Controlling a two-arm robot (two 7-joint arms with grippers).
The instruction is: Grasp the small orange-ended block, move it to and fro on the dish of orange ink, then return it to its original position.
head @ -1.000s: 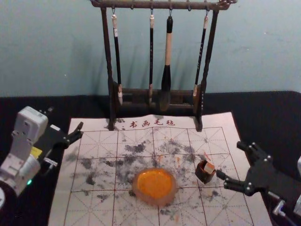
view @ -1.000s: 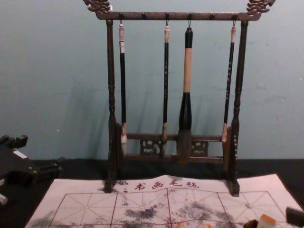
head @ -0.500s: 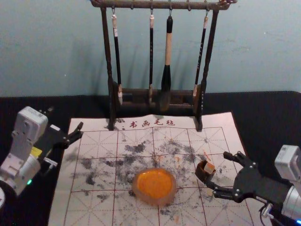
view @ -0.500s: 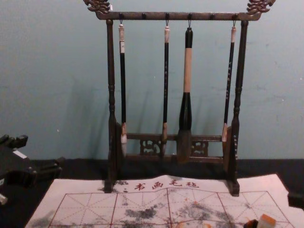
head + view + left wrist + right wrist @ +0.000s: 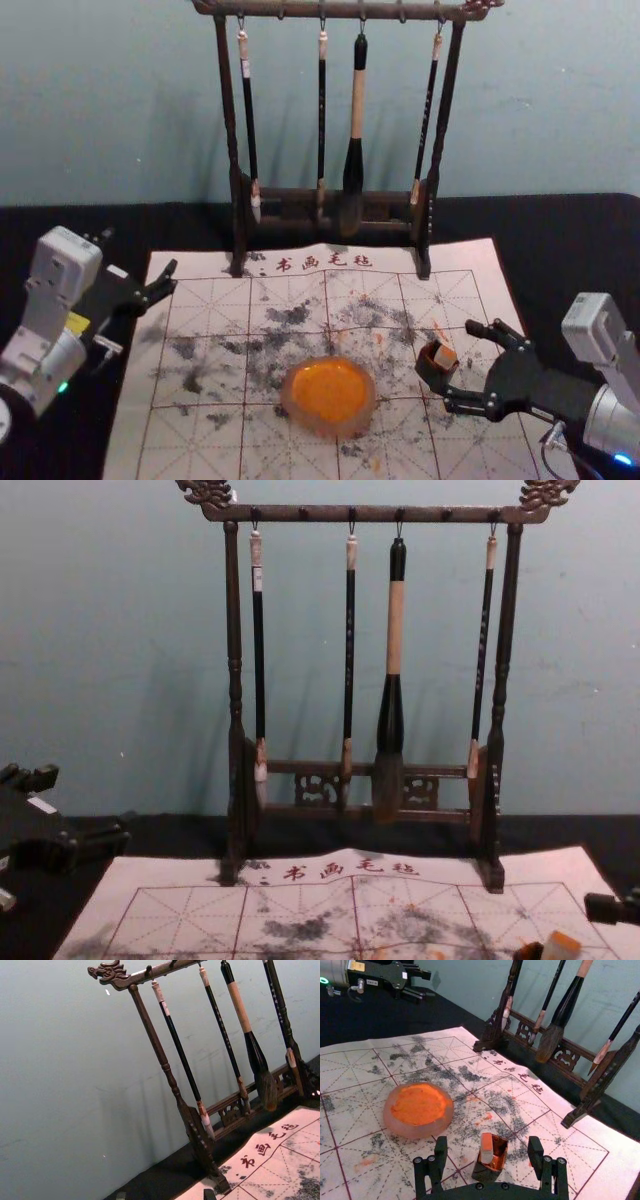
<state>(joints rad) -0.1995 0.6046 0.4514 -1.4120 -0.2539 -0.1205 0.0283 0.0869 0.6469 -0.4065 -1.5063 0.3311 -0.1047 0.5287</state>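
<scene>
Orange ink fills the pale dish [image 5: 329,392] near you, mid-mat. Just to its right, on the calligraphy mat [image 5: 212,440], the orange-ended block [image 5: 486,1148] leans in a small dark open box [image 5: 486,1173]. Your right hand [image 5: 461,363] has swung in over the last second: its tips were off to the box's right, now they straddle block and box from the right side, spread wide, nothing pinched, a gap on each side. Approach looks nearly done; the grasp has yet to come. You'd likely want to settle the height, then close on the block alone; closing low risks catching the box wall and dragging it along. Note the box as the return spot. Left hand [image 5: 86,798] parked at the left, fingers apart. Farthest back, the brush rack [image 5: 236,670].
</scene>
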